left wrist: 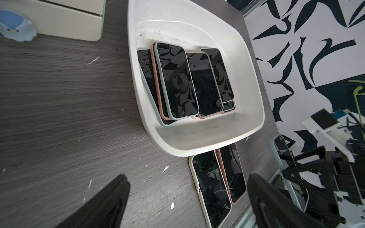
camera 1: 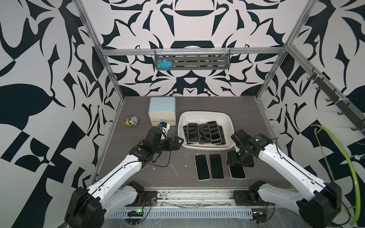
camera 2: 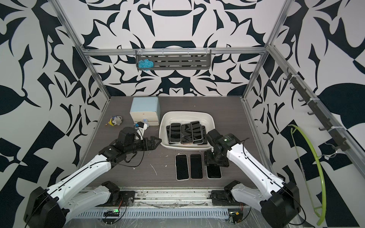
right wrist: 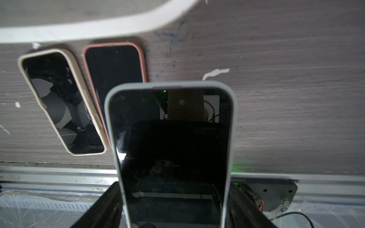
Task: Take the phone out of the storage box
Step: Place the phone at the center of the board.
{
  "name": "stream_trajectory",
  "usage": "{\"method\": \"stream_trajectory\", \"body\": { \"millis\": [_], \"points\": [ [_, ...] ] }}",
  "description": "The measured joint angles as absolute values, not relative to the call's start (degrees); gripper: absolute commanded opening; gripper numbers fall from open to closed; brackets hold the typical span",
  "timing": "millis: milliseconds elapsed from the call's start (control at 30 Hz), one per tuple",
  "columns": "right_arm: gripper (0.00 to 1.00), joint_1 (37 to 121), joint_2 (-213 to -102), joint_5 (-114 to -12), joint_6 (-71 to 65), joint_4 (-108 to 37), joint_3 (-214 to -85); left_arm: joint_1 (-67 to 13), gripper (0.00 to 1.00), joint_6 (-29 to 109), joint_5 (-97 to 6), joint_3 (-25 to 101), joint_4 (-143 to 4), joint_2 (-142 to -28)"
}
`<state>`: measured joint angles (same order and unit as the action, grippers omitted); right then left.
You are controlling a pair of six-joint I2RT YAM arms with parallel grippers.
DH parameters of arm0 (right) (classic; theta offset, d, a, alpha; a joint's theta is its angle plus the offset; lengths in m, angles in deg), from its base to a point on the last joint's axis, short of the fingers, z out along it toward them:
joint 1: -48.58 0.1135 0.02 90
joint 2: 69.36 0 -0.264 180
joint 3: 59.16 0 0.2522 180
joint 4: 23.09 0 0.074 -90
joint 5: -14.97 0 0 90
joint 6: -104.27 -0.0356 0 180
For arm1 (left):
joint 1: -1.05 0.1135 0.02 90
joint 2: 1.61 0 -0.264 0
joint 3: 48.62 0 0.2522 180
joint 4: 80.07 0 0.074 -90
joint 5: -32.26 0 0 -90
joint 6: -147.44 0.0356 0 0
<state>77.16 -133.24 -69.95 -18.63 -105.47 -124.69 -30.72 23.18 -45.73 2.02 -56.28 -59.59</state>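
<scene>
Right wrist view: right gripper (right wrist: 173, 199) grips a grey-cased phone (right wrist: 171, 138) over the table (right wrist: 276, 98), near side of the box (right wrist: 88, 29), beside two laid phones (right wrist: 114, 65). Seemingly the placing step; next: lower flat, release. Left gripper (camera 1: 177, 142) wide, empty.

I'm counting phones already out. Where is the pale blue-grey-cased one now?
In both top views the pale-cased phone is gripped by the right end effector, at the right end of the row beside the pink-cased phone, in front of the storage box.
</scene>
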Motion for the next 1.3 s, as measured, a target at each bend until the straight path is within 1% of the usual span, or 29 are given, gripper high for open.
{"method": "stream_trajectory", "body": {
  "millis": [100,300,467,633,800,900,933,1300],
  "points": [
    [0.62,77.2,-135.2,-69.8,-18.6,-105.2,-123.9,-30.7,1.0,23.0,-45.9,2.0,-56.2,-58.1],
    [0.63,77.2,-141.6,-69.7,-18.4,-101.4,-122.9,-30.7,1.0,22.8,-47.3,1.0,-55.2,-51.4],
    [0.64,77.2,-148.2,-70.0,-17.4,-95.4,-121.6,-30.7,1.0,22.9,-49.2,0.1,-52.6,-46.7],
    [0.68,77.2,-150.8,-72.1,-16.8,-89.5,-119.6,-30.7,1.0,23.1,-50.8,0.1,-50.1,-44.1],
    [0.8,77.2,-152.0,-73.2,-16.9,-87.0,-119.0,-30.7,1.0,23.9,-51.5,0.1,-48.5,-43.9],
    [0.92,77.2,-152.8,-73.6,-17.2,-86.4,-118.9,-30.7,1.0,24.4,-51.5,0.2,-47.9,-44.9],
    [0.99,77.2,-152.6,-74.0,-17.4,-86.5,-118.9,-30.7,1.0,24.6,-51.5,0.3,-47.7,-45.5],
    [0.99,77.2,-148.9,-79.7,-21.1,-92.7,-118.9,-30.7,1.0,26.2,-49.7,4.5,-48.0,-53.7]
  ]
}}
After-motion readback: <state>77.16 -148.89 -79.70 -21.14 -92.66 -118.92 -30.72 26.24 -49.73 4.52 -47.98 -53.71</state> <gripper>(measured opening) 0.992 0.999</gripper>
